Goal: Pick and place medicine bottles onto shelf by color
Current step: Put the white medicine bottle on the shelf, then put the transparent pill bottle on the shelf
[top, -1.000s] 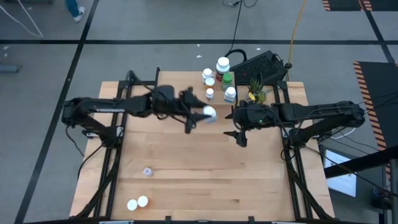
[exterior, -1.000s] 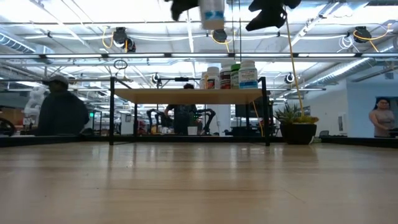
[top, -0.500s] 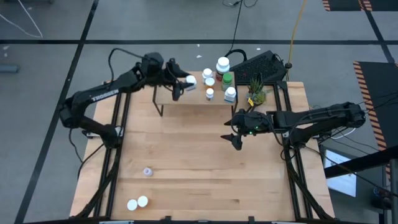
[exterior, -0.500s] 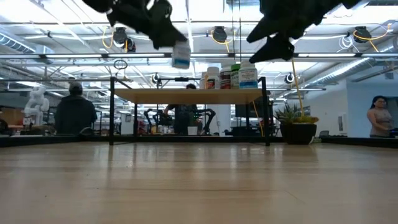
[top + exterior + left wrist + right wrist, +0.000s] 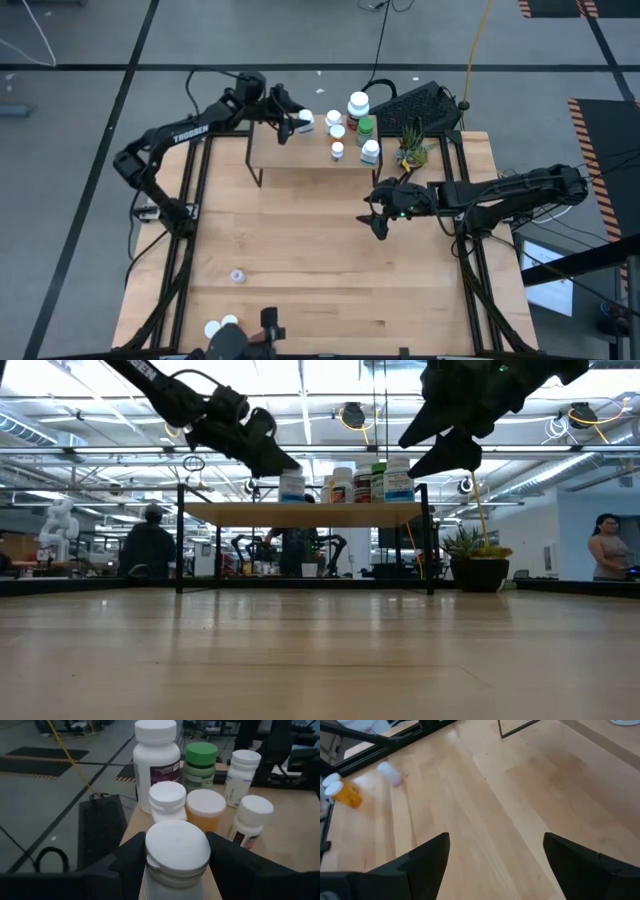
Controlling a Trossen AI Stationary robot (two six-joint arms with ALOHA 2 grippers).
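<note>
The shelf (image 5: 300, 155) stands at the table's far edge with several white-capped medicine bottles (image 5: 338, 128) on its right half, one green-capped (image 5: 201, 762) and one big and white (image 5: 156, 765). My left gripper (image 5: 298, 121) is over the shelf's left part, shut on a white-capped bottle (image 5: 291, 485) that is at the level of the shelf top. My right gripper (image 5: 378, 215) hangs open above the table, right of centre, with nothing between its fingers (image 5: 427, 860). A small bottle (image 5: 237, 276) and two others (image 5: 220, 325) lie near the front left. My left gripper pinches the bottle just below its white cap (image 5: 177, 847), one finger (image 5: 132, 862) on each side of it. The fingers come from the table's left, slanting a little down. The bottle is upright. Whether its base (image 5: 291, 500) rests on the shelf I cannot tell.
A potted plant (image 5: 412, 148) stands at the shelf's right end, and a dark bag-like thing lies beyond it. A dark object (image 5: 245, 345) shows at the table's near edge. An orange bottle (image 5: 347, 795) lies at the near left. People are in the room behind.
My left gripper has swung from above the table's middle toward the far left, carrying the bottle down to the shelf's left part beside the other bottles. The bottle has stayed upright. My right gripper has sunk a little and rolled, still open.
</note>
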